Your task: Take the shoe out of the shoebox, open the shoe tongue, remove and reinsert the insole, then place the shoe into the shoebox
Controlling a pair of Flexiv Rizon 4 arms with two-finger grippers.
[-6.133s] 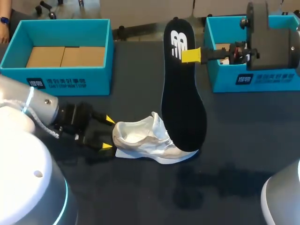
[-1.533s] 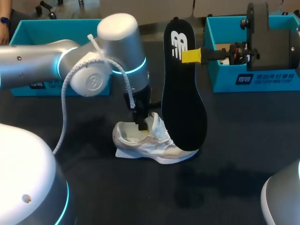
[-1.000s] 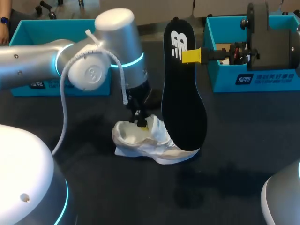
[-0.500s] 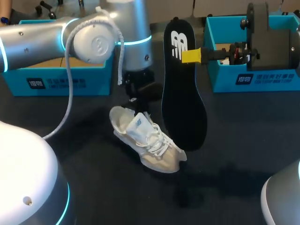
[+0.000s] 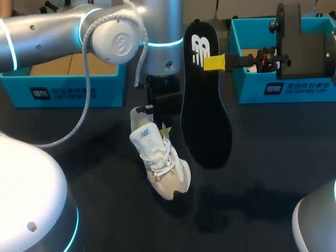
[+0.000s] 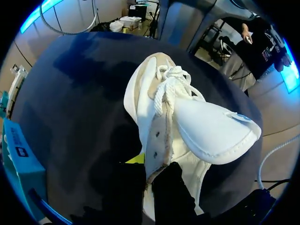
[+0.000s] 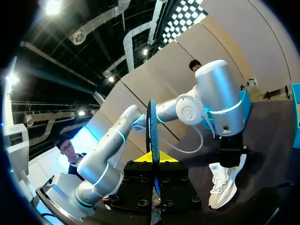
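Observation:
The white shoe (image 5: 160,163) hangs heel up and toe down over the dark table, its tongue (image 6: 213,133) folded out. My left gripper (image 5: 160,128) comes down from above and is shut on the shoe's side wall near the collar (image 6: 151,159). In the left wrist view the shoe (image 6: 178,108) stretches ahead of the left gripper (image 6: 149,173), laces bunched toward the toe. The black insole (image 5: 202,100) stands upright just right of the shoe, with my right gripper (image 5: 213,62) shut on its upper edge. In the right wrist view the insole (image 7: 153,131) is edge-on in the right gripper (image 7: 153,161), and the shoe (image 7: 224,180) hangs beyond it.
A blue shoebox (image 5: 58,94) stands at the back left, partly behind my left arm (image 5: 115,42). A second blue shoebox (image 5: 294,89) stands at the back right behind the right arm. The dark table (image 5: 252,173) lies bare in front of the shoe.
My left arm has risen and drawn back with the shoe, tipping it from lying on its sole to hanging toe down. The right arm and insole have not moved.

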